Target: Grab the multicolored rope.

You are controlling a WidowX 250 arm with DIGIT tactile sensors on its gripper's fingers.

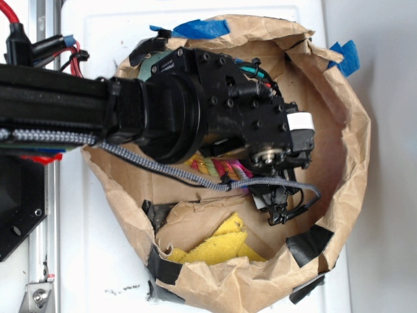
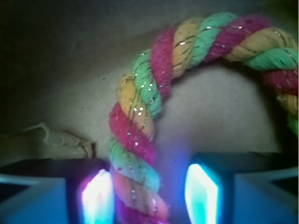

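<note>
The multicolored rope, twisted from red, yellow and pale green strands, arches across the wrist view. One end runs down between my gripper's fingers. The left pad sits against the rope's side, while the right pad stands apart from it with a gap, so the gripper is open around the rope. In the exterior view only a short stretch of the rope shows beneath the black wrist. There the gripper points down into the paper bag.
The rope lies on the floor of a rolled-down brown paper bag taped with black tape and blue tape. A yellow cloth lies in the bag's near part. The grey braided cable crosses below the arm.
</note>
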